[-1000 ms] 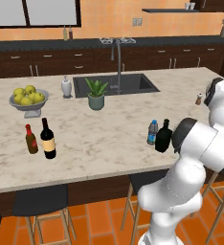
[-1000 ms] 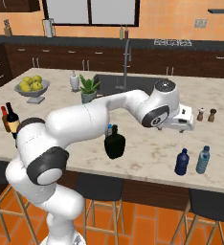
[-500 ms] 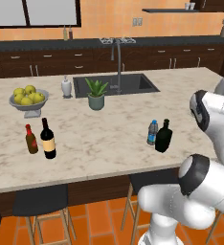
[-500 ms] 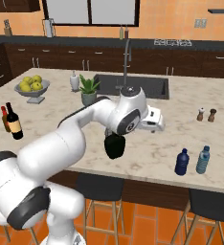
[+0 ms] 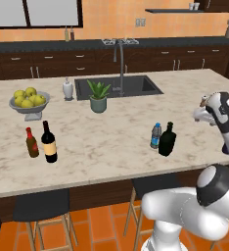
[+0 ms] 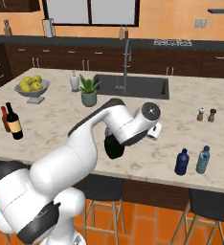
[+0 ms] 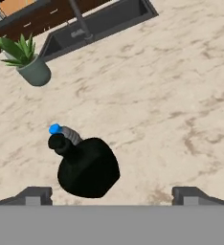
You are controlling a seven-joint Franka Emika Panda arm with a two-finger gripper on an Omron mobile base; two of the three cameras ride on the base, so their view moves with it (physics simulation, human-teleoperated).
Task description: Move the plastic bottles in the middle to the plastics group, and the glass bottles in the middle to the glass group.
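The arm has swung back toward the middle; the tool (image 7: 112,194), fingers apart and empty, now hovers to the right of the dark bottle (image 7: 88,167) and water bottle (image 7: 63,132) on the bench (image 7: 171,105).

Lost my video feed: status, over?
Gripper open, empty, above counter. Dark green-black bottle mid-counter, untouched, clear water bottle close behind it. Nothing blocking.

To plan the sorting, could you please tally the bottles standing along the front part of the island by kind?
Clear water bottles: 2
Dark blue bottle: 1
Dark green-black bottle: 1
Wine bottle: 1
Red sauce bottle: 1
Total: 6
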